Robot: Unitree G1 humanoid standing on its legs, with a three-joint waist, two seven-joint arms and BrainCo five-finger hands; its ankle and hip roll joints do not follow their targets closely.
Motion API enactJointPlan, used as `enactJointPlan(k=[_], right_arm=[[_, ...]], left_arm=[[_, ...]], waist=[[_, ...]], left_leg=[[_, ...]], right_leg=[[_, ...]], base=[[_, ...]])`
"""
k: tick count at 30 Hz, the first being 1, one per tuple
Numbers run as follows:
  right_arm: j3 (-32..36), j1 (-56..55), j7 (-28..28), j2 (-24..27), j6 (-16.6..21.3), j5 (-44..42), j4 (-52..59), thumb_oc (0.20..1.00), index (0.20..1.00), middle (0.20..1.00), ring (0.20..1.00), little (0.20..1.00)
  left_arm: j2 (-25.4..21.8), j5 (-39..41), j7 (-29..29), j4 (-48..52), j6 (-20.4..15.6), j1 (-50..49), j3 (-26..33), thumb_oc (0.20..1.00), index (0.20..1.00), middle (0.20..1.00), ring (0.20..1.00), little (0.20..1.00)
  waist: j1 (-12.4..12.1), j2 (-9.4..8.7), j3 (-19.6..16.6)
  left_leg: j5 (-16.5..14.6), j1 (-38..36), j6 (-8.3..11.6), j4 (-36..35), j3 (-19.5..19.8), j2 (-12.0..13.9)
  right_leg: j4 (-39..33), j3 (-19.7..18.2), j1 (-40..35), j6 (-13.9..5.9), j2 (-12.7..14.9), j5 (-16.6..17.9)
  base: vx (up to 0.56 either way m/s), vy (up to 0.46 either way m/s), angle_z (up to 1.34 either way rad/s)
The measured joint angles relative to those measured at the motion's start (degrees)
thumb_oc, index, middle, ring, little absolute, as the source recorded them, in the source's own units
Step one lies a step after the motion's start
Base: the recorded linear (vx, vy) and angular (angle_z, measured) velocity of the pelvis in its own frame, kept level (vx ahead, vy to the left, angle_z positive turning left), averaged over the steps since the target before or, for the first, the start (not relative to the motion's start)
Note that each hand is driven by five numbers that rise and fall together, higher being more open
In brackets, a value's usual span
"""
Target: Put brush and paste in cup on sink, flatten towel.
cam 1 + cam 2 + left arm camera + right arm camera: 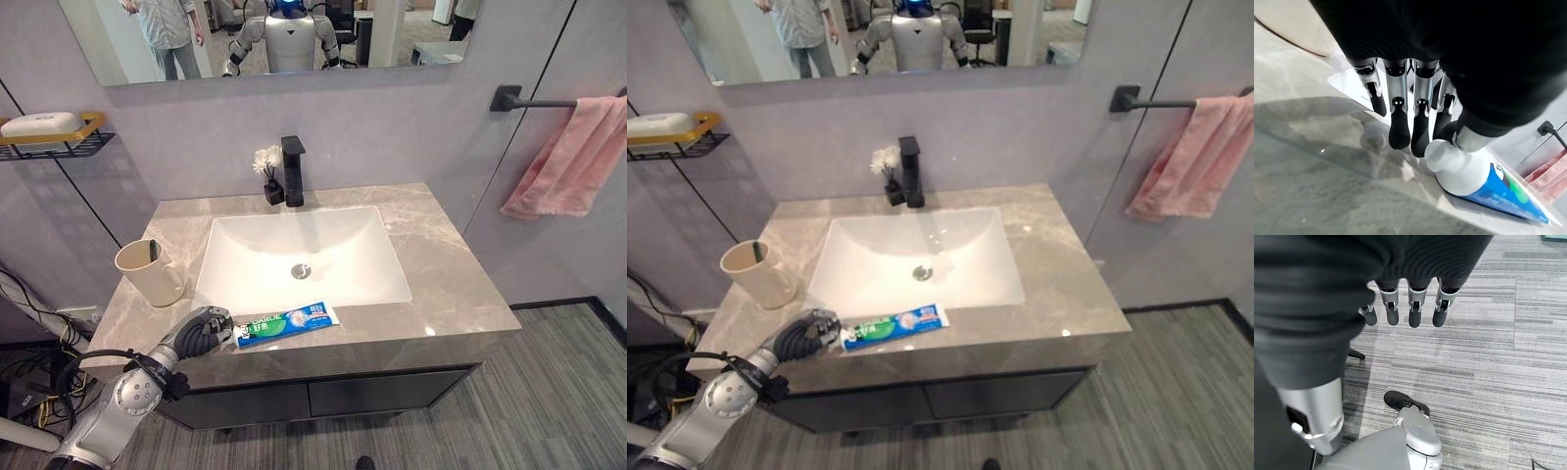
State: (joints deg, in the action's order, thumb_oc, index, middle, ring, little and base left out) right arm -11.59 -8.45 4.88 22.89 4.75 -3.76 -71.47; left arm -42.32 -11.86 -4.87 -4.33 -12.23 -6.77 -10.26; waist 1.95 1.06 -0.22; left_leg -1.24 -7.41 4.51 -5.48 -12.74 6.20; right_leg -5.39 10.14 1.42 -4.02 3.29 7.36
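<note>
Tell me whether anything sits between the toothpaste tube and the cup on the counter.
Nothing visible blocks the way. The toothpaste tube lies along the counter's front edge with the left hand at its cap end, and the cup stands just behind that hand with bare counter between them.

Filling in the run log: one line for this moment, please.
left hand: at paste cap, fingers closed on it | right hand: idle over floor | cup: upright, brush inside | towel: bunched

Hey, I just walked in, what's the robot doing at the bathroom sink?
Its left robot hand is at the cap end of the toothpaste tube, which lies flat on the counter's front edge; the fingers have just closed on it. The cup stands nearby with something dark inside. The pink towel hangs bunched on its rail. The right robot hand hangs over the floor.
</note>
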Motion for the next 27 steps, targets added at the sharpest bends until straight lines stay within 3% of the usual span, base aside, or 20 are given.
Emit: enactJointPlan(k=[7, 23, 27], right_arm=[[0.0, 0.92, -0.71, -0.13, 0.0, -0.04, 0.14, 1.0, 1.0, 1.0, 1.0, 1.0], [0.01, 1.04, -1.23, -1.52, -0.02, -0.08, -0.74, 1.0, 1.0, 1.0, 1.0, 1.0], [-0.01, 1.08, -2.24, -1.56, -0.04, -0.06, -1.62, 1.0, 1.0, 1.0, 1.0, 1.0]], left_arm=[[-0.53, -4.49, 2.44, 1.5, -0.09, -0.11, 0.21, 0.2, 0.2, 0.2, 0.2, 0.2], [0.1, -7.28, 8.96, 1.83, -0.06, -0.07, 0.97, 0.2, 0.2, 0.2, 0.2, 0.2], [0.1, -7.3, 11.38, 3.07, -0.07, 0.09, 3.61, 0.2, 0.2, 0.2, 0.2, 0.2]], waist=[[0.39, -1.2, 0.17], [0.6, -0.72, 0.45], [0.62, -0.7, 0.45]], left_leg=[[0.01, -0.61, 0.05, -0.01, -0.19, 0.32], [-0.07, -1.6, 0.1, -0.01, -0.52, 0.32], [-0.06, -1.59, 0.11, -0.01, -0.5, 0.38]], right_leg=[[0.0, -0.22, -0.45, 0.06, -0.31, -0.03], [0.0, -0.58, -1.32, 0.17, -0.39, -0.03], [0.0, -0.59, -1.33, 0.18, -0.43, -0.01]], base=[[0.0, 0.0, 0.0], [0.0, 0.0, 0.0], [0.0, 0.0, 0.0]])
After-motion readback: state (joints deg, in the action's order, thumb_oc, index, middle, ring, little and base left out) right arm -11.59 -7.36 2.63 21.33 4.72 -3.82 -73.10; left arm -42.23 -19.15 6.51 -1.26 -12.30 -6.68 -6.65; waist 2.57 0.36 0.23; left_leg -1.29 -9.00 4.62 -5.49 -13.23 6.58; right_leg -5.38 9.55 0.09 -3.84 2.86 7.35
